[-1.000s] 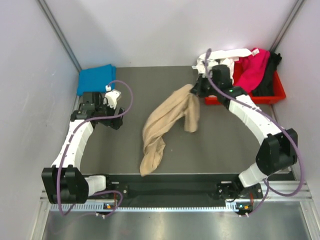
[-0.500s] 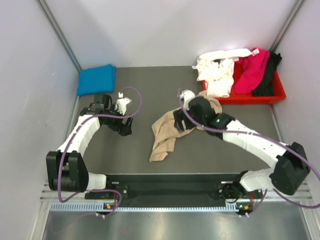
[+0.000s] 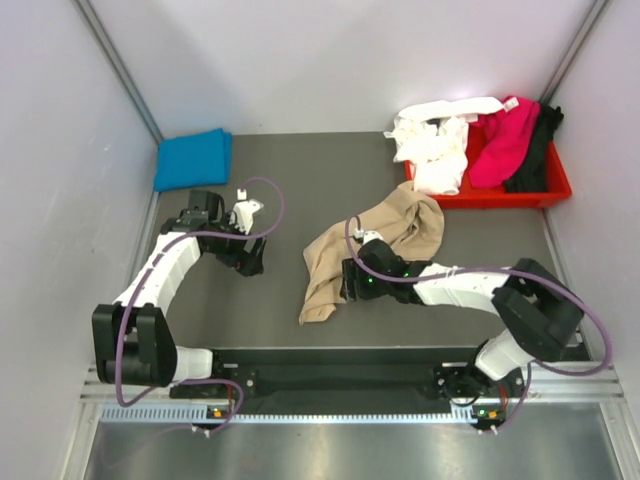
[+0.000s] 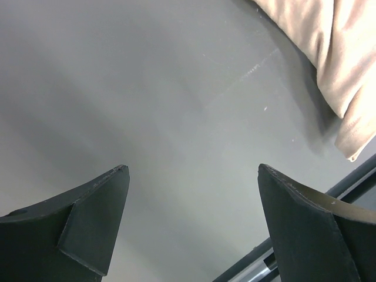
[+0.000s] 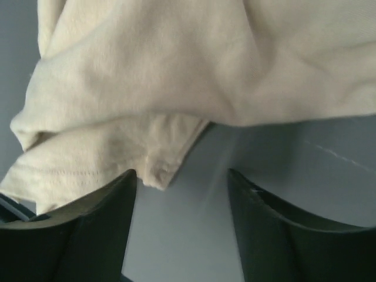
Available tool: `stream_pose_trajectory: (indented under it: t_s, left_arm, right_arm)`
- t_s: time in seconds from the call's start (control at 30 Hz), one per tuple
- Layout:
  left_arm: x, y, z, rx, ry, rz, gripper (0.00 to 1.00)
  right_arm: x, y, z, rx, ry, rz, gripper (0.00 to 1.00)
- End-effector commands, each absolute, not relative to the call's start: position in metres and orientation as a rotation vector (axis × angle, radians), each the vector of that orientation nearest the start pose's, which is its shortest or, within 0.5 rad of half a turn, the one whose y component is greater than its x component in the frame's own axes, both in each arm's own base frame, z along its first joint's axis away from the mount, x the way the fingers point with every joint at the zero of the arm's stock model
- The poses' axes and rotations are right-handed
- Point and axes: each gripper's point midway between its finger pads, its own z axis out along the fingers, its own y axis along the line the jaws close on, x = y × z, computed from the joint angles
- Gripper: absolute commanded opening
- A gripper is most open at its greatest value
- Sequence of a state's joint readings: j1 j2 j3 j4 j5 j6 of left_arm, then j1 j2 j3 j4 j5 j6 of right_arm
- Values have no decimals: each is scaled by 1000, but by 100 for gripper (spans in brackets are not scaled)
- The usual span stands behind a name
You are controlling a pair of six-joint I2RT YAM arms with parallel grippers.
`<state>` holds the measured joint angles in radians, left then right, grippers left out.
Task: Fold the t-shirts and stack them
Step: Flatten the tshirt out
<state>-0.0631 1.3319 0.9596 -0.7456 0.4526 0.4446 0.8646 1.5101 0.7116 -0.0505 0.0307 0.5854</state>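
The tan t-shirt (image 3: 385, 235) lies crumpled on the grey table's middle; it also shows in the right wrist view (image 5: 176, 76) and at the upper right of the left wrist view (image 4: 332, 53). My right gripper (image 3: 348, 280) is open and low beside the shirt's near edge, with a cloth corner just ahead of its jaws (image 5: 182, 176). My left gripper (image 3: 252, 262) is open and empty over bare table, left of the shirt (image 4: 194, 170). A folded blue t-shirt (image 3: 192, 158) lies at the back left. White (image 3: 432, 140), magenta (image 3: 500, 140) and black (image 3: 535, 150) shirts sit heaped in the tray.
The red plastic tray (image 3: 556, 188) stands at the back right against the right wall. Grey walls close in both sides and the back. The table's black front rail (image 3: 330, 355) runs along the near edge.
My right arm swung down and toward the front from above the table's back middle, laying the tan shirt on the table, then let it go. My left gripper moved right, toward the shirt.
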Motion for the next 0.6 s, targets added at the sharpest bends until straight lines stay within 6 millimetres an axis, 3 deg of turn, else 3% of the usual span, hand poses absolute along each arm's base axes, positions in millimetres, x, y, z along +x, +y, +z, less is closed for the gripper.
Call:
stream_pose_trajectory:
  t_s: [0.0, 0.07, 0.1, 0.17, 0.2, 0.27, 0.3, 0.33, 0.37, 0.4, 0.43, 0.47, 0.53, 0.57]
  left_arm:
    - [269, -83, 115, 802, 2430, -505, 95]
    - [268, -88, 119, 820, 2408, -535, 94]
    - [269, -92, 122, 830, 2394, -544, 94]
    - [269, -103, 126, 865, 2371, -565, 94]
    - [270, -108, 129, 866, 2361, -575, 93]
    - [269, -127, 133, 904, 2327, -599, 93]
    - [269, -134, 134, 921, 2312, -603, 94]
    - [274, -143, 135, 941, 2284, -597, 94]
    - [269, -162, 134, 1005, 2259, -611, 95]
    - [269, -169, 130, 1009, 2270, -588, 95]
    - [270, -180, 123, 1038, 2272, -584, 96]
    - [267, -202, 121, 1104, 2231, -591, 96]
    - [268, -219, 104, 1151, 2245, -543, 94]
    - [267, -237, 103, 1197, 2201, -537, 93]
  right_arm:
    - [232, 320, 46, -245, 2405, 768, 58]
    - [230, 327, 37, -244, 2427, 803, 47]
    - [230, 327, 35, -221, 2435, 809, 31]
    - [233, 324, 35, -196, 2431, 816, 16]
    - [232, 320, 33, -176, 2439, 813, 0]
    - [237, 307, 44, -126, 2414, 815, 0]
    - [232, 296, 40, -101, 2429, 799, 0]
    - [236, 284, 51, -62, 2401, 789, 0]
    - [233, 275, 52, -49, 2402, 773, 0]
    - [229, 260, 45, -31, 2414, 722, 0]
    - [226, 251, 53, -16, 2396, 712, 0]
    - [223, 247, 53, -6, 2395, 713, 0]
    - [213, 241, 53, 16, 2395, 740, 0]
    - [211, 238, 52, 24, 2401, 737, 0]
